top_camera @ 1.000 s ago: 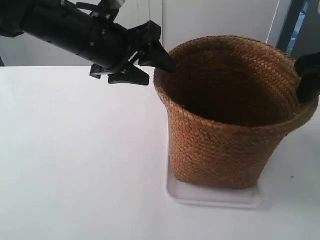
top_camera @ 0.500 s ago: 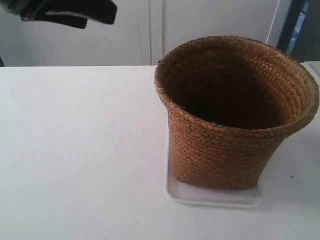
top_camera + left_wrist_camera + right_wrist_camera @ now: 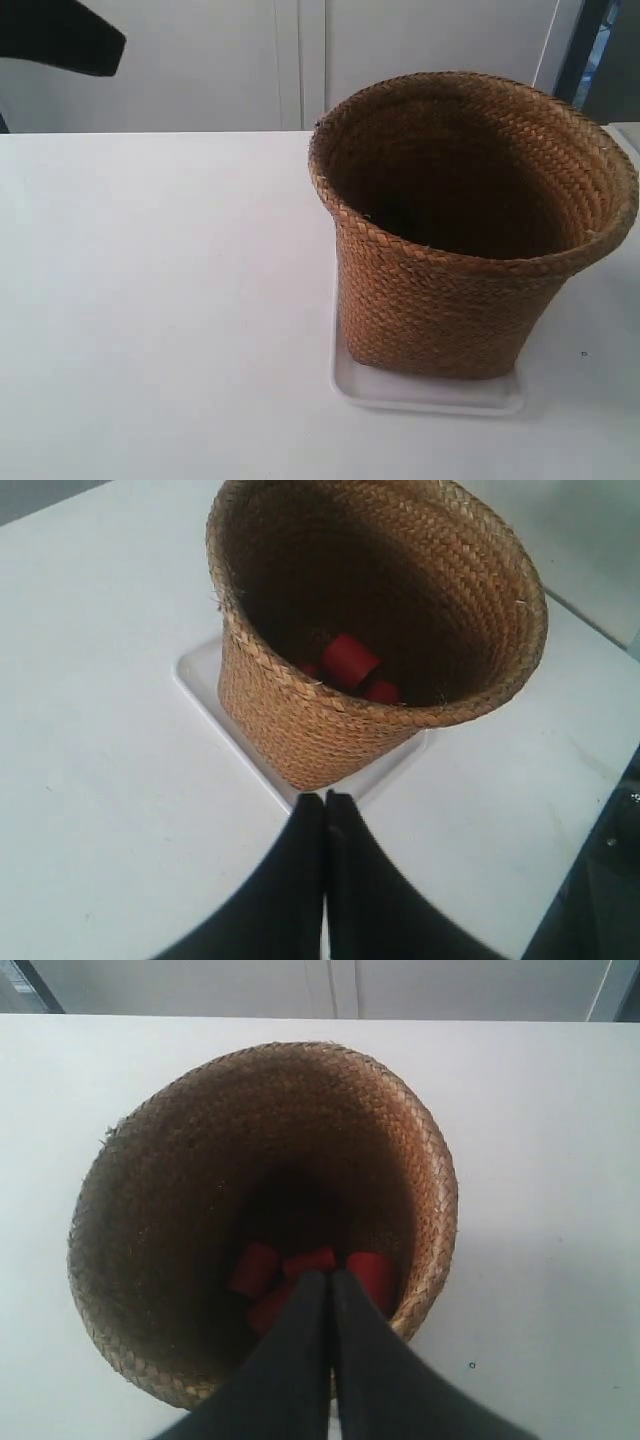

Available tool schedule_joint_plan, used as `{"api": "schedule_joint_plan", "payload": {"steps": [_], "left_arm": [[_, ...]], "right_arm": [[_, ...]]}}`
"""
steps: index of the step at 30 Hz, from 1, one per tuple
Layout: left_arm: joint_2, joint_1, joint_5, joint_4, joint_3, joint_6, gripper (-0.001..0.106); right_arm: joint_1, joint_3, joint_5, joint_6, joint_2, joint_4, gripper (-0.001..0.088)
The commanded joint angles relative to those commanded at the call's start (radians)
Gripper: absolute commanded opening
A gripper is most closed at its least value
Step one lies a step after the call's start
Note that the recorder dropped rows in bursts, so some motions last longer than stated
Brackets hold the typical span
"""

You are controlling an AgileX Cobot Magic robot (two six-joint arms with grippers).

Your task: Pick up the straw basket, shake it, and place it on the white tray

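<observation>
The straw basket point(image 3: 440, 300) stands upright on the white tray point(image 3: 430, 395), whose rim shows round its base. Nothing holds the basket. My left gripper point(image 3: 325, 798) is shut and empty, hanging above the table short of the basket point(image 3: 300, 720) and the tray's corner point(image 3: 205, 675). Raised short of the basket's open mouth point(image 3: 180, 1160) my right gripper point(image 3: 328, 1275) is also shut with nothing in it. Of the arm at the exterior view's left point(image 3: 60, 40) only a black part shows, in the top corner.
Red cylinders point(image 3: 350, 660) lie at the basket's bottom, also seen from above point(image 3: 255, 1265). The white table point(image 3: 150, 300) spreads wide to the exterior view's left. White cabinet doors point(image 3: 300, 60) stand behind the table.
The arm at the exterior view's left has drawn back from the basket's rim, up and leftward. The arm at the right has left the view. The basket has not moved.
</observation>
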Motion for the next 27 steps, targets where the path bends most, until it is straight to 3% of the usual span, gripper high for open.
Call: {"api": "schedule_joint_plan", "payload": {"steps": [4, 8, 11, 16, 23, 27], "left_arm": [[-0.109, 0.000, -0.157, -0.128, 0.143, 0.127, 0.001], [-0.168, 0.000, -0.078, -0.122, 0.226, 0.143, 0.001], [-0.174, 0.000, 0.026, -0.110, 0.232, 0.143, 0.001], [-0.174, 0.000, 0.090, -0.110, 0.232, 0.143, 0.001], [-0.174, 0.000, 0.024, -0.104, 0.232, 0.149, 0.001], [-0.192, 0.006, 0.006, 0.022, 0.234, 0.155, 0.001]], "right_arm": [[0.000, 0.000, 0.000, 0.000, 0.000, 0.000, 0.0004], [0.000, 0.000, 0.000, 0.000, 0.000, 0.000, 0.0004], [0.000, 0.000, 0.000, 0.000, 0.000, 0.000, 0.0004], [0.000, 0.000, 0.000, 0.000, 0.000, 0.000, 0.0004], [0.000, 0.000, 0.000, 0.000, 0.000, 0.000, 0.0004], [0.000, 0.000, 0.000, 0.000, 0.000, 0.000, 0.0004]]}}
